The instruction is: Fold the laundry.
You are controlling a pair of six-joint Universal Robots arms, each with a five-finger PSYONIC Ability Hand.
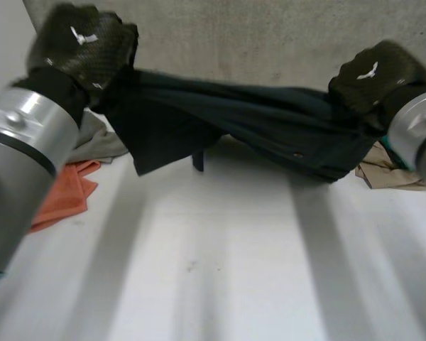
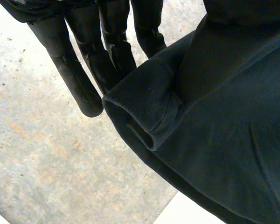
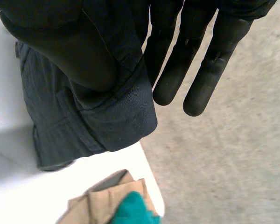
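Head view: dark garment (image 1: 270, 124) hangs stretched between the two hands above the far edge of the white table (image 1: 234, 270). Its long axis runs crosswise from the left hand (image 1: 82, 42) at one end to the right hand (image 1: 376, 74) at the other. It sags in the middle, and a flap droops nearer the left end. Each hand is at its own end, so neither is nearer; laying it flat, I judge, calls for both to come toward the table together. An orange cloth (image 1: 64, 195) lies below the garment's left end, a tan cloth (image 1: 390, 174) below its right end. The backs of the hands hide the grips here.

Left wrist view: straight fingers (image 2: 86, 88) lie beside a rolled hem of the garment. The thumb lies on top of the cloth, pinching it against them, though the contact itself is hidden.

Right wrist view: fingers (image 3: 205, 79) are straight, with the garment's edge under the thumb and nipped against the nearest finger. A teal cloth (image 3: 133, 210) sits on the tan one below the garment.
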